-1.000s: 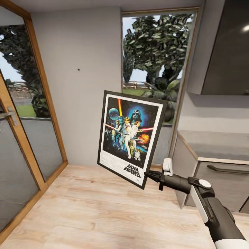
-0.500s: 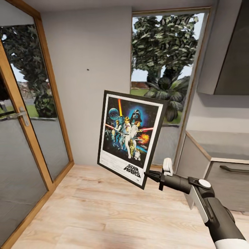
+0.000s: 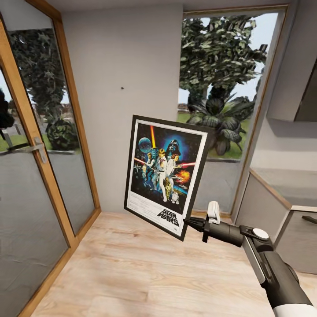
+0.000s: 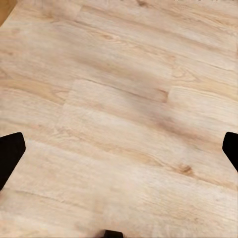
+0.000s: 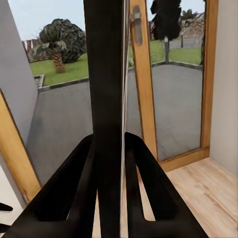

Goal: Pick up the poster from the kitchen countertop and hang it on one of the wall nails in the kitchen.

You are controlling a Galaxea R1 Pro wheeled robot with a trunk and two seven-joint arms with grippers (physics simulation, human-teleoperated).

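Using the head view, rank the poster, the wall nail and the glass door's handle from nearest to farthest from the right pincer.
1. The poster: clamped at its lower corner by the right pincer.
2. The wall nail: a dot on the grey wall, above and left of the poster.
3. The door handle: far left, on the wood-framed glass door.

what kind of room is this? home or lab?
Looks like a home kitchen, by a corner with garden views. The clues: grey cabinets with a countertop at the right, a wood plank floor, and a wood-framed glass door and window facing trees and lawn.
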